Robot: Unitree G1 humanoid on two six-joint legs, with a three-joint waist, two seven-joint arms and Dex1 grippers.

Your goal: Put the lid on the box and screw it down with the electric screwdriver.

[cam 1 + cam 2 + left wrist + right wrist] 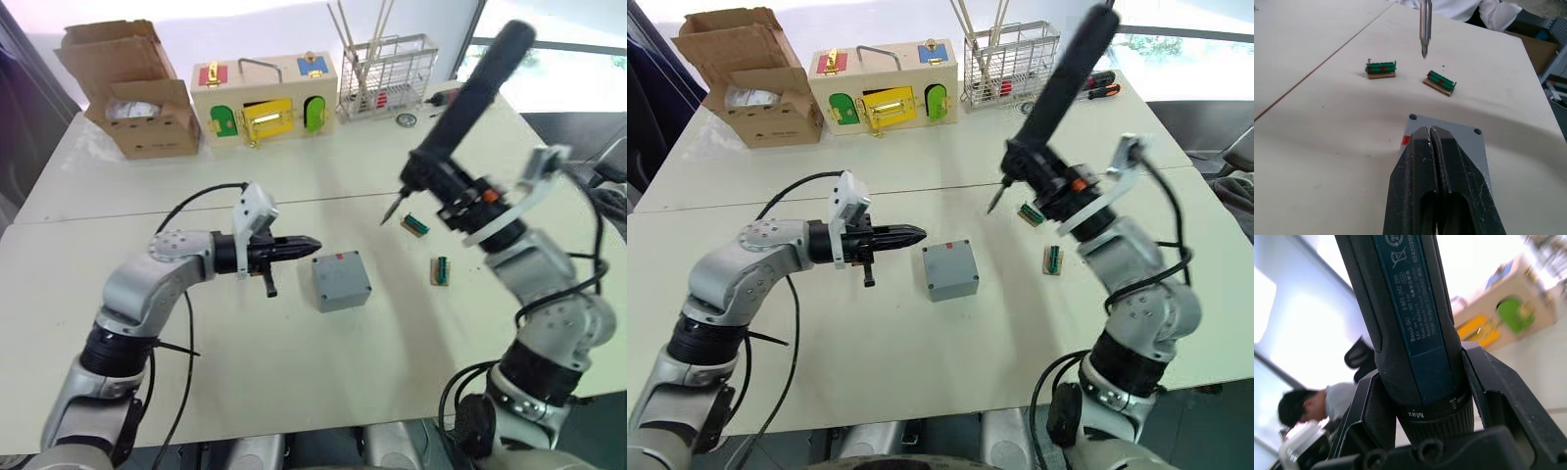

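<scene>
— Left eye view first: what does each arm have?
— The right gripper [460,201] is clamped around the electric screwdriver [468,98], which is held in the air, tilted, its thin bit pointing down toward the table [294,382]. The left gripper [306,246] is empty, its fingers pressed together, pointing sideways.

— Where is the box?
— The box [341,281] sits on the table just ahead of the left fingertips, not touching them. The lid [338,270] already lies on top of it; the left wrist view shows corner holes in it and a red mark near its edge.

— Anything between the bit and the box?
— No, open table. Two small green terminal blocks [414,224] [441,270] lie below the right gripper, beyond the box from the left one.

— What else is around?
— Well past both grippers, at the far edge: a brown cardboard box [137,93], a wooden box with coloured doors [265,98], and a wire basket [390,73]. In the right wrist view a person [1308,404] is visible behind the driver.
</scene>
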